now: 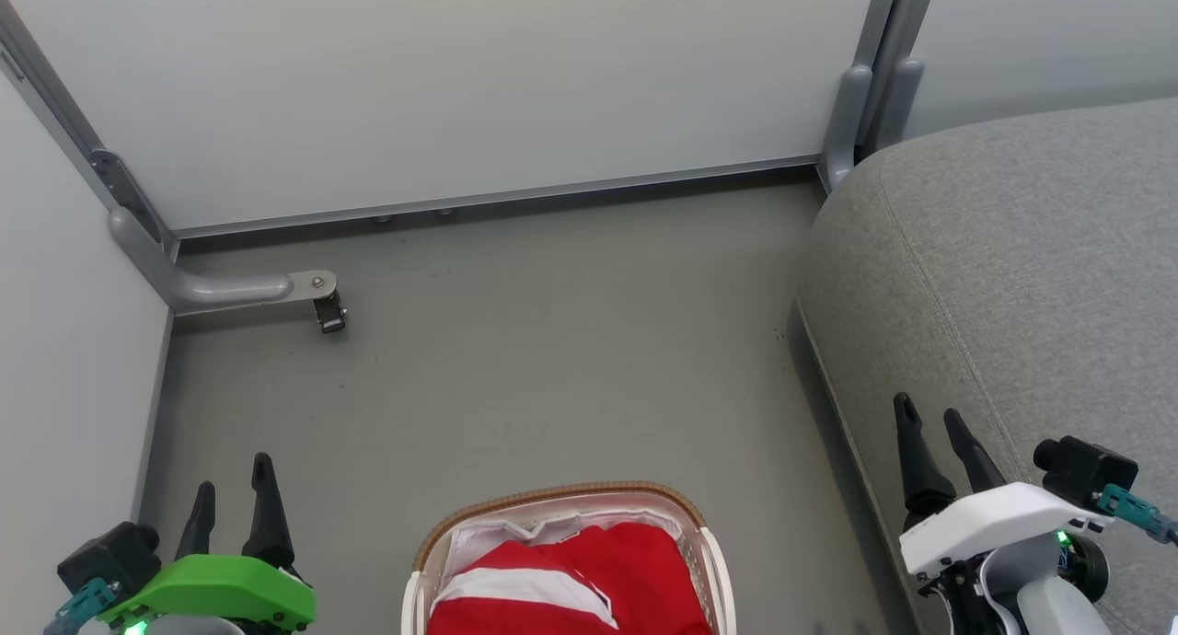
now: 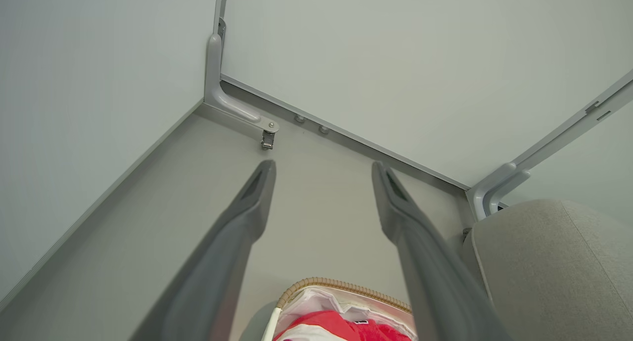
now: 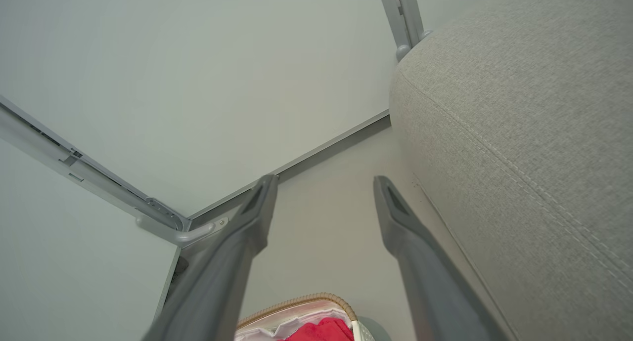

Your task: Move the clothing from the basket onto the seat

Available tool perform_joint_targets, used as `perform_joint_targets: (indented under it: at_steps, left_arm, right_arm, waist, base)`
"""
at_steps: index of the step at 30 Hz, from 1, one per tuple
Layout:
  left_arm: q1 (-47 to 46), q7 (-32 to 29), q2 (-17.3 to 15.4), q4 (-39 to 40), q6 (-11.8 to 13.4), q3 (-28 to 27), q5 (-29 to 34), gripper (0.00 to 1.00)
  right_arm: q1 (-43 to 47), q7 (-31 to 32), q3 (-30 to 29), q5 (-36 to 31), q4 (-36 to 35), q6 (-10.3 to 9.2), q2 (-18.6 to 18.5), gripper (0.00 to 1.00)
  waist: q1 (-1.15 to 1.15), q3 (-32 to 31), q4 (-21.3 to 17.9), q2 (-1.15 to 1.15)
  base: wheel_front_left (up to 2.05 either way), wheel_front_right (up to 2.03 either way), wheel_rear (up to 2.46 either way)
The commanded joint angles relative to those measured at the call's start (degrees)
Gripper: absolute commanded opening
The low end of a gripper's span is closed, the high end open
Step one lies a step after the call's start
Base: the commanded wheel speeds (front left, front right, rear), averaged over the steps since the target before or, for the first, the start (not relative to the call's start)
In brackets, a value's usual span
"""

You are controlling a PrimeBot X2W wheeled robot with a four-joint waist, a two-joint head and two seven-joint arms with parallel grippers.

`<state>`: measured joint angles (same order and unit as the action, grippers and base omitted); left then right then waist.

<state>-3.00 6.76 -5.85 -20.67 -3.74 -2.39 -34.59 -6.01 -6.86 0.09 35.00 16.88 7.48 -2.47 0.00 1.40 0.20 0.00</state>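
Red clothing (image 1: 589, 575) with a white stripe lies bunched in the white basket (image 1: 561, 497) with a brown rim, on the floor at the bottom middle of the head view. The grey seat (image 1: 1012, 276) fills the right side. My left gripper (image 1: 235, 492) hovers left of the basket, open and empty. My right gripper (image 1: 929, 419) hangs open and empty over the seat's front edge. The left wrist view shows the basket (image 2: 341, 285), the clothing (image 2: 336, 326) and the seat (image 2: 554, 267) beyond that gripper (image 2: 324, 170). The right wrist view shows the basket (image 3: 301, 301), the clothing (image 3: 326, 330) and the seat (image 3: 519, 133) past that gripper (image 3: 324, 183).
Pale partition walls (image 1: 442, 83) close in the back and left. A grey support foot with a small caster (image 1: 329, 311) sticks out onto the floor at the back left. Bare grey floor (image 1: 552, 359) stretches between basket, wall and seat.
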Motion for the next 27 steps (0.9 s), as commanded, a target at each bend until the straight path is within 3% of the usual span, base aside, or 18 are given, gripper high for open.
perform_joint_targets:
  at_steps: [1,27]
  left_arm:
    - [0.09,0.64,-0.67,0.33,0.31,0.15,2.00,1.00]
    - [0.70,4.35,-1.41,0.09,0.06,1.45,16.26,1.00]
  right_arm:
    - [-1.26,-0.59,0.38,-1.97,-0.33,0.01,-0.31,1.00]
    - [-1.70,-4.27,2.02,-17.07,0.74,0.02,-0.44,1.00]
  waist:
    - [0.00,0.05,0.00,0.00]
    - [0.00,0.79,0.06,0.00]
  base:
    - [0.00,0.00,0.00]
    - [0.00,0.00,0.00]
